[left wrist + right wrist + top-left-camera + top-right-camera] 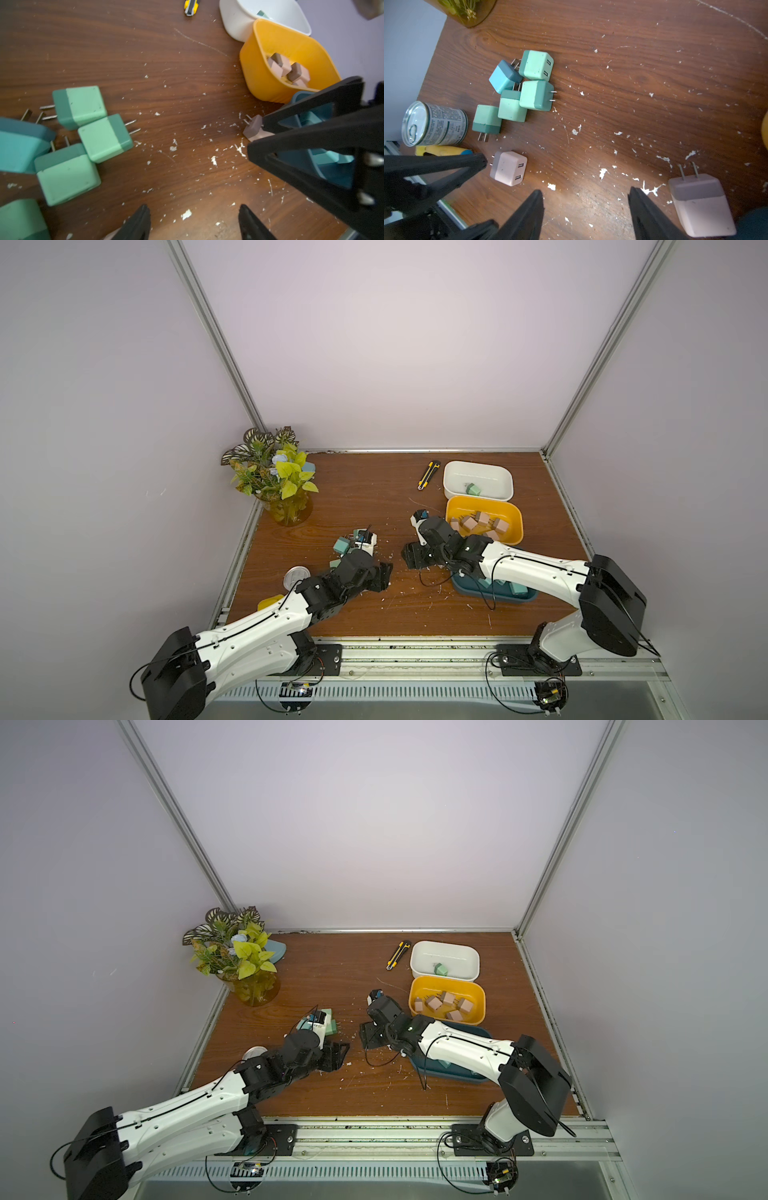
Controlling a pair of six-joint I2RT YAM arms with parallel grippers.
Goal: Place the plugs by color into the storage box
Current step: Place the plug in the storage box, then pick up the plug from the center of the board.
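Much of the blue box (462, 590), at four o'clock on the table (374, 497), is hidden under the right arm (532, 568); only a few blue plugs (517, 588) can be made out in it. A single green plug (473, 489) lies in the white box (478, 466) at one o'clock, and several pink plugs (470, 524) are gathered in the yellow box (513, 514) at three o'clock. A cluster (519, 89) of four green plugs and one blue, at nine o'clock, is partly covered by the left wrist (353, 568) in both top views. The left fingers (141, 222) are spread apart and hold nothing, with a loose pink plug (508, 171) just beside one tip. The right fingers (533, 212) are likewise parted and empty; another pink plug (702, 205) lies just outside one finger.
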